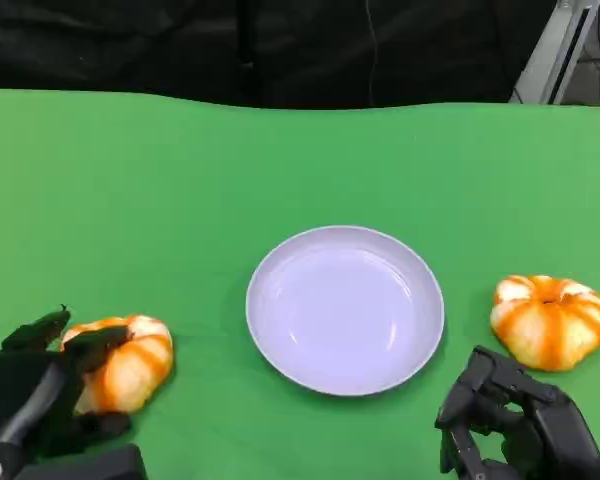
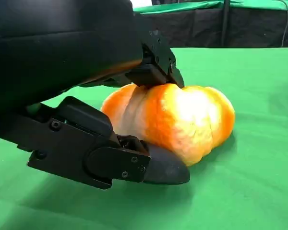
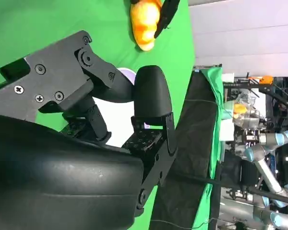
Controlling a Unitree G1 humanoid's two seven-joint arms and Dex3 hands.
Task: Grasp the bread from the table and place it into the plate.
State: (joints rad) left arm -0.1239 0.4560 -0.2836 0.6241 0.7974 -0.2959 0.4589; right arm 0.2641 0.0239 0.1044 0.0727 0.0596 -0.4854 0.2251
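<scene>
An orange-and-white pumpkin-shaped bread (image 1: 130, 365) lies on the green table at the lower left. My left hand (image 1: 40, 395) is open around it, fingers over its top and near side. In the left wrist view one finger is at the top of the bread (image 2: 182, 120) and another (image 2: 158, 167) sits under its edge. The round white plate (image 1: 345, 232) stands empty in the middle of the table. My right hand (image 1: 515, 425) rests at the lower right with fingers curled in on nothing. In the right wrist view, past my right hand (image 3: 86, 143), a sliver of the plate (image 3: 127, 74) shows.
A second, similar bread (image 1: 550, 320) lies right of the plate, just beyond my right hand and apart from it. A black curtain (image 1: 280, 50) hangs behind the table's far edge, and a metal frame (image 1: 555, 50) stands at the back right.
</scene>
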